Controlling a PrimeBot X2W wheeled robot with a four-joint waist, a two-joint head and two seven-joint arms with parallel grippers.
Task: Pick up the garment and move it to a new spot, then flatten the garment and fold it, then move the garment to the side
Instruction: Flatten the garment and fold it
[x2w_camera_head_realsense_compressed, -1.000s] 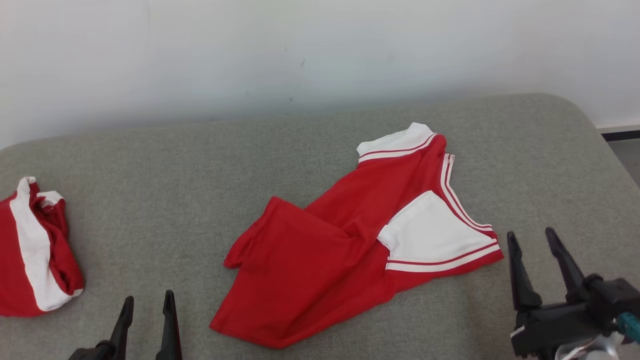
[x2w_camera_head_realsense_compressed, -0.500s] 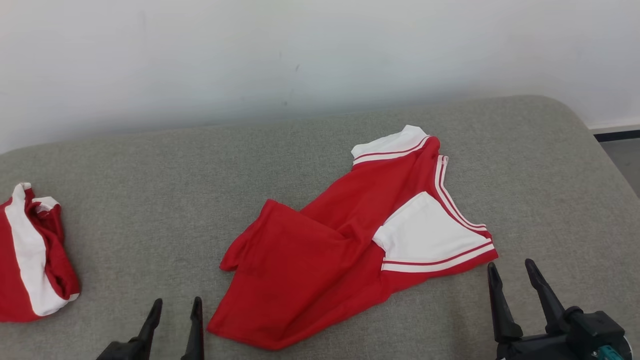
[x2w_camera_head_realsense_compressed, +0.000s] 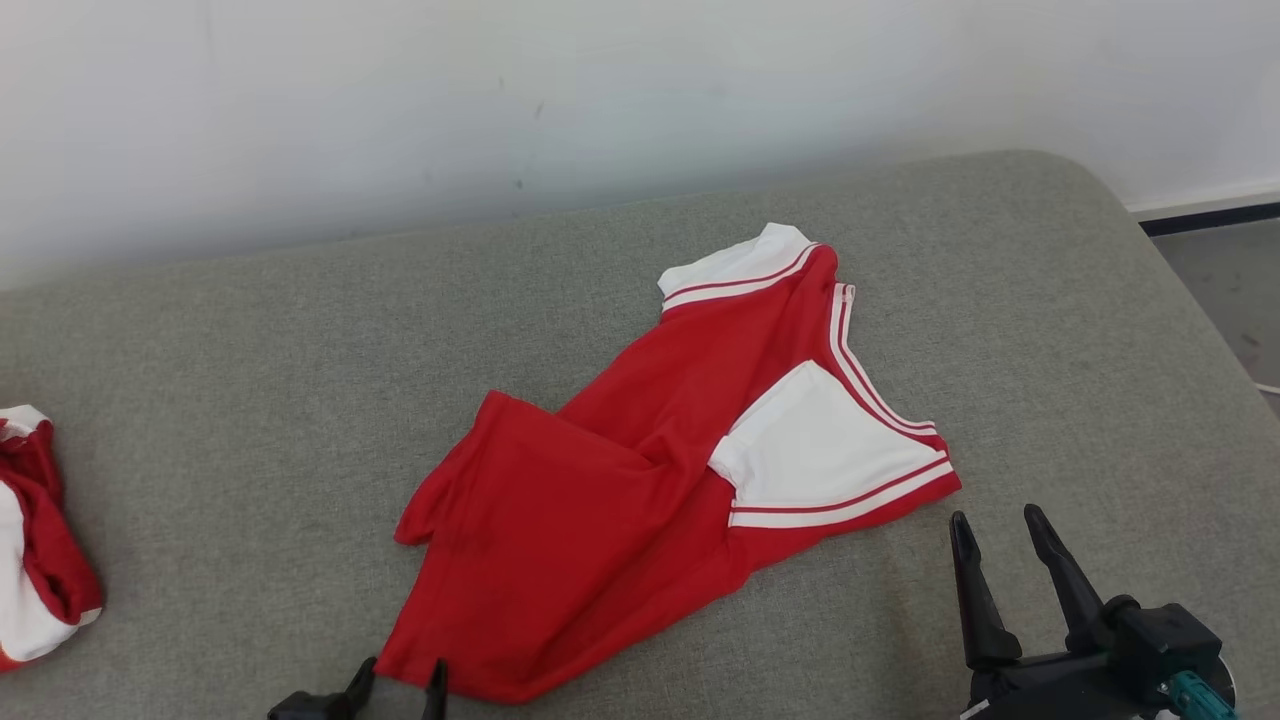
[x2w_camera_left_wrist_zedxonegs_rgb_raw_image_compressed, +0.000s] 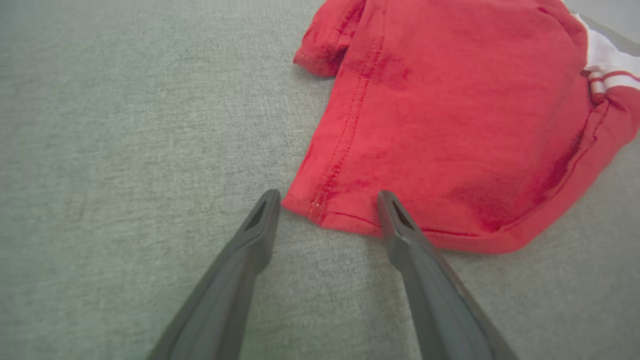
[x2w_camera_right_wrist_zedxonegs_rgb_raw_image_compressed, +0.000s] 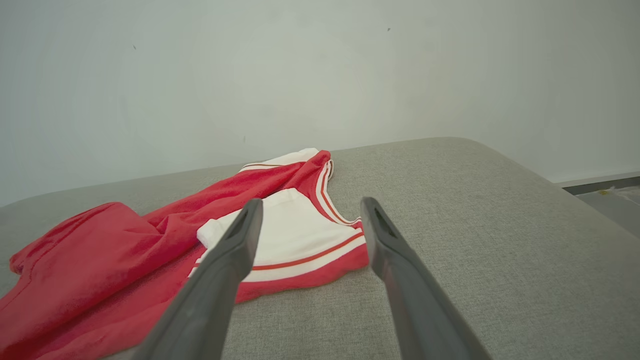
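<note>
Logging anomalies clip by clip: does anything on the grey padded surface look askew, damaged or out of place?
The red and white garment lies diagonal and rumpled, its lower part folded over itself rather than flat. A second garment, also red and white, sits bunched at the left edge of the grey padded surface. No damage visible.

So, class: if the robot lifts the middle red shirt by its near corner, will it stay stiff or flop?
Probably floppy: the shirt lies in soft folds on the cushion, so it should hang limp from the left gripper. Likely light, as the cloth looks thin. Pushed, it may bunch up.
</note>
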